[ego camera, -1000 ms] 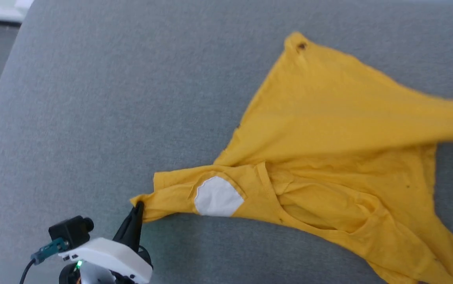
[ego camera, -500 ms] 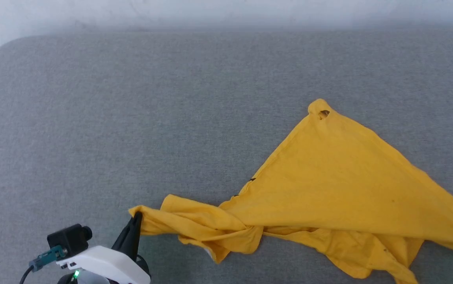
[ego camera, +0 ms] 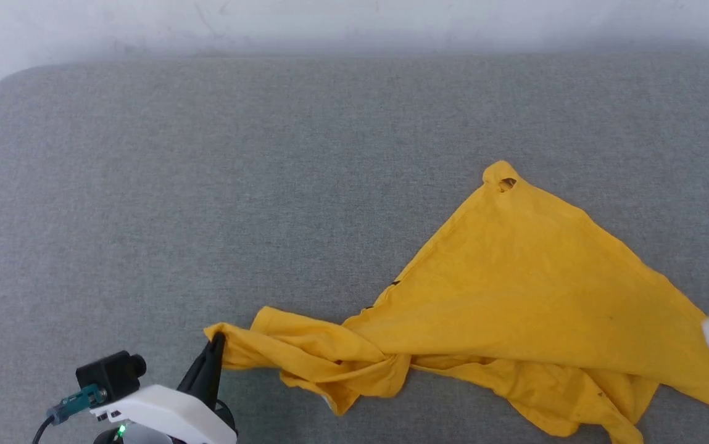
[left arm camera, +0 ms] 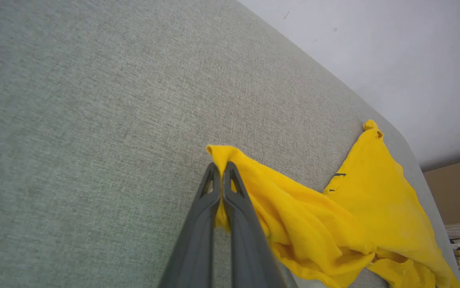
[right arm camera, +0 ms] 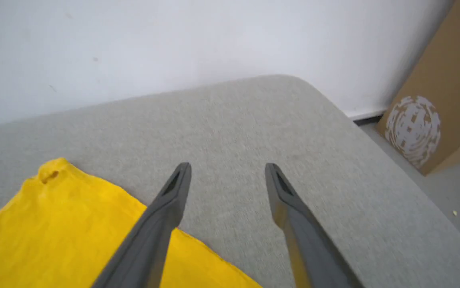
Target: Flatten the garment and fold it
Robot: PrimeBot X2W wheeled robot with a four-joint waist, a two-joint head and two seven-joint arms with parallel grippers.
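Presently the left hand (ego camera: 217,338) is seen at the lower left of the head view, clenched on the garment (ego camera: 533,290). A corner of the yellow cloth is pinched between its two dark fingers, whose tips are pressed together with only the fabric between them. In the left wrist view the same grip is shown closely: a small fold of cloth is pushed up just past the fingertips (left arm camera: 230,170), and the rest of the shirt is trailed away to the right of that view.

The garment is laid on a grey fabric-covered surface (ego camera: 206,185), in the right half of the head view, with a plain yellow side turned upward. A broad, fairly smooth triangle is formed by its far part, and a small hole (ego camera: 506,184) is seen near the far corner. The near edge is bunched and twisted into a rope-like roll that is drawn out leftward to the gripped corner. More rumpled folds are gathered at the near right.

The right hand (right arm camera: 227,166) is released: its fingers are spread wide apart and nothing is held between them. It is placed just beside the garment's right edge. In its own wrist view one finger is seen across the yellow cloth, though contact cannot be told. At the right edge of the head view one dark finger of it is shown, blurred. A white wall (right arm camera: 173,40) is seen beyond the surface, and a cardboard box (right arm camera: 446,80) to one side.
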